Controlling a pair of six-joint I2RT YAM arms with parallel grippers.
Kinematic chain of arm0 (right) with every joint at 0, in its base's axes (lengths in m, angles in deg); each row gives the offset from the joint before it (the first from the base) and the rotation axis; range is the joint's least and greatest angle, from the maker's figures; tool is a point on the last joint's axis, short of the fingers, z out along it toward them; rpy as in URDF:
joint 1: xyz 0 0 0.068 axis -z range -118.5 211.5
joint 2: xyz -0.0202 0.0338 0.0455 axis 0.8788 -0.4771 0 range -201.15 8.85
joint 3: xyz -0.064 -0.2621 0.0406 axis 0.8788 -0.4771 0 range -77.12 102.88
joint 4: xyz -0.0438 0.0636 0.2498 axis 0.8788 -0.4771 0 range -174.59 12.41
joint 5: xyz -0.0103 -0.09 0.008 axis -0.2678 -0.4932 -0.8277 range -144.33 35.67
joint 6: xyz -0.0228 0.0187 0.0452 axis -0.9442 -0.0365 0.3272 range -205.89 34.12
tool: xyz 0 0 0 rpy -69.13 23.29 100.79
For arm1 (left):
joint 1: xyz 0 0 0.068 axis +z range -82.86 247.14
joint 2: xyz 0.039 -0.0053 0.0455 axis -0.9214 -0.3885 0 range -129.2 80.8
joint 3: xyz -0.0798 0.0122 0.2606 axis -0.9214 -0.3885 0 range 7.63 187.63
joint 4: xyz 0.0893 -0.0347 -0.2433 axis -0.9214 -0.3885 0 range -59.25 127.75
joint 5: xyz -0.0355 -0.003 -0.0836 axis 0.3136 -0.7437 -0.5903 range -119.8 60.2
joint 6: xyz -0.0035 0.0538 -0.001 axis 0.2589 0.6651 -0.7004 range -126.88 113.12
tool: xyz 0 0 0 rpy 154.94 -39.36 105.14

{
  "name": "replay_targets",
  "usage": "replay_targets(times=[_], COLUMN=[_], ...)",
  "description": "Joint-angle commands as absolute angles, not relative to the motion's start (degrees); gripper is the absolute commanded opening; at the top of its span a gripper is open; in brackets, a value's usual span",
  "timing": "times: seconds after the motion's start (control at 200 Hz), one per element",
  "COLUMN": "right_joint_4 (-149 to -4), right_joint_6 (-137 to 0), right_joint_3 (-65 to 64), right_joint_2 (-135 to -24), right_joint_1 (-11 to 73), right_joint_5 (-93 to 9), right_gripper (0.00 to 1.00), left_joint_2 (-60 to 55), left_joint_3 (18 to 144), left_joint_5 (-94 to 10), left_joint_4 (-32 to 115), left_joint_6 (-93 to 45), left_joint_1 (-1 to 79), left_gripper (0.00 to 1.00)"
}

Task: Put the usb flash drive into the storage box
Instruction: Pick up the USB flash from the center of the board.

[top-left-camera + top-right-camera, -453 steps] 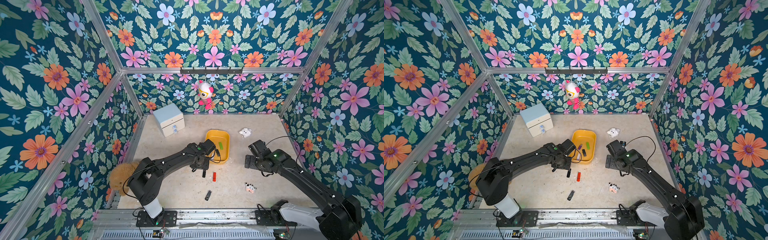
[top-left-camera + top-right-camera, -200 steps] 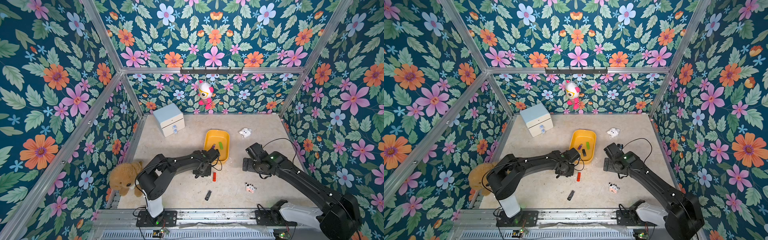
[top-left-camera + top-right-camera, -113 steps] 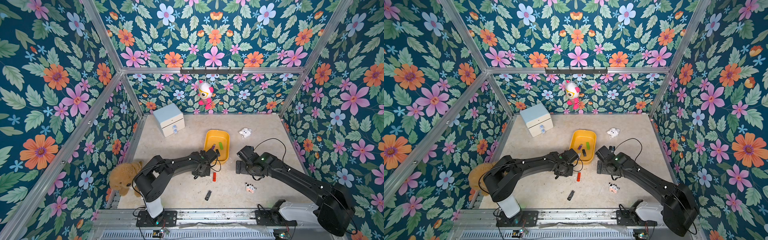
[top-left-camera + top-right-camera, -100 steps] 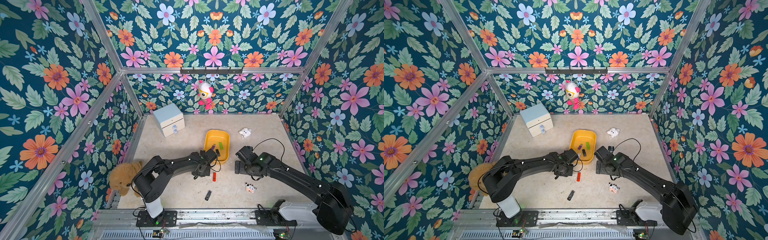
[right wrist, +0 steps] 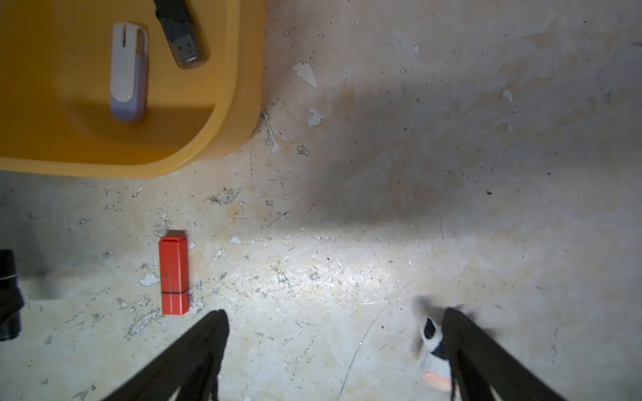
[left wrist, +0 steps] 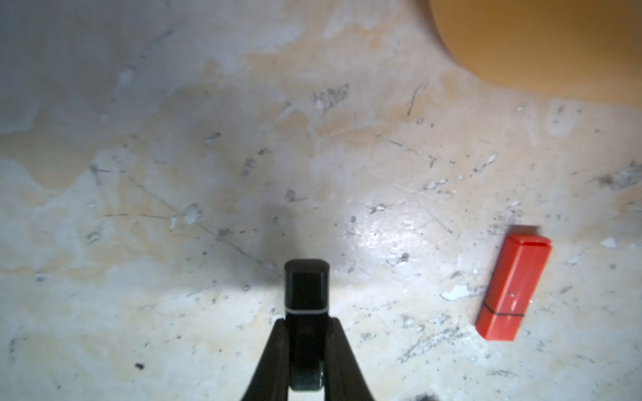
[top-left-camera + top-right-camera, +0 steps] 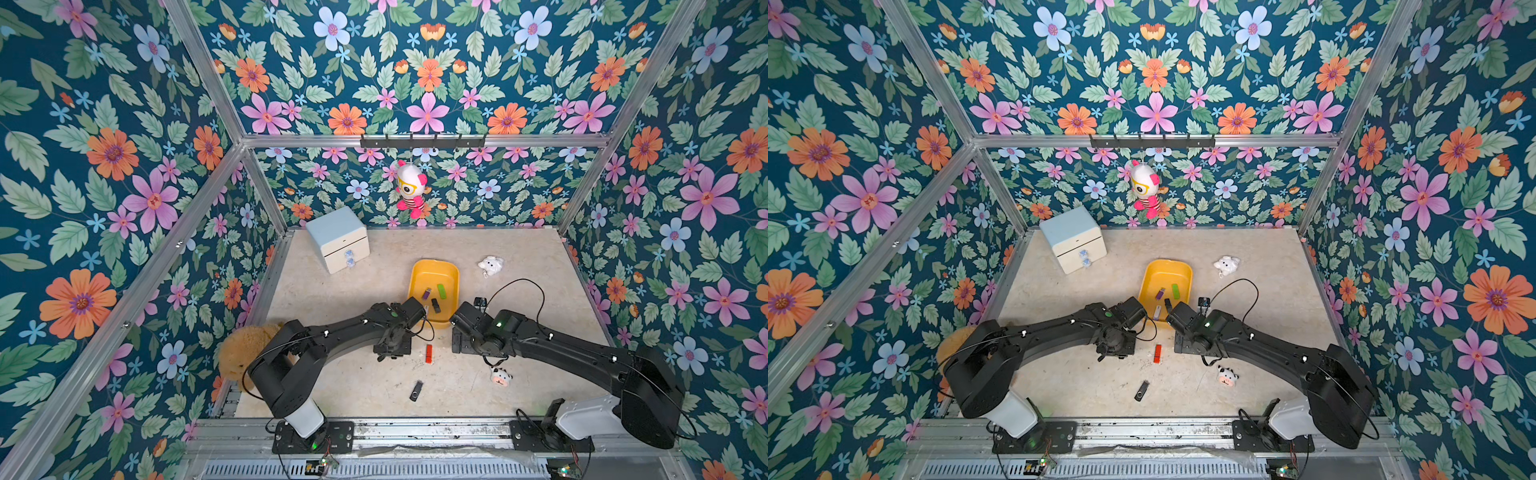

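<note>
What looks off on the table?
Nothing broken or spilled. A red flash drive and a black swivel drive lie loose outside the storage box; the left gripper grips a black capped drive. Tabletop coating is chipped.

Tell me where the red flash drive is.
In both top views the red flash drive lies flat on the table between the left gripper and right gripper, just nearer the robot than the yellow box.

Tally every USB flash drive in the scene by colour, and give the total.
Black: 3 (boxed black drive, tabletop black drive, held black drive)
Red: 1 (red drive)
Green: 1 (green drive)
Purple: 1 (purple drive)
White-and-lilac: 1 (white-and-lilac drive)
Total: 7
</note>
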State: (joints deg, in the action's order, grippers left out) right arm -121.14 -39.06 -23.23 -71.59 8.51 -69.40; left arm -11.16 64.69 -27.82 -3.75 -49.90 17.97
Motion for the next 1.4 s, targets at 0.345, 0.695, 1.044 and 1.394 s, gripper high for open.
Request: replay_targets(times=[0.345, 0.695, 1.044, 1.394], right_joint_4=[-118.4, -117.6, -117.5, -117.5], right_joint_6=[-35.0, -32.7, -29.6, -28.9], right_joint_3=[-15.6, -6.9, -5.3, -4.7], right_joint_2=[-82.0, -93.0, -97.7, -99.9], right_joint_1=[1.7, -1.6, -1.7, -1.8], right_joint_5=[-69.6, -66.6, -64.0, -62.6], right_gripper=[0.98, 0.93, 0.82, 0.70], left_joint_2=[1.8, 7.5, 7.8, 8.2], left_joint_3=[64.2, 62.7, 61.8, 61.2], left_joint_5=[-24.4, -25.4, -26.2, -26.7], left_joint_4=[-16.7, -18.5, -18.3, -18.1], left_joint_6=[-43.2, -37.6, -36.8, -36.0], left_joint_1=[30.4, 40.2, 40.6, 40.9], left_gripper=[0.00, 0.00, 0.00, 0.00])
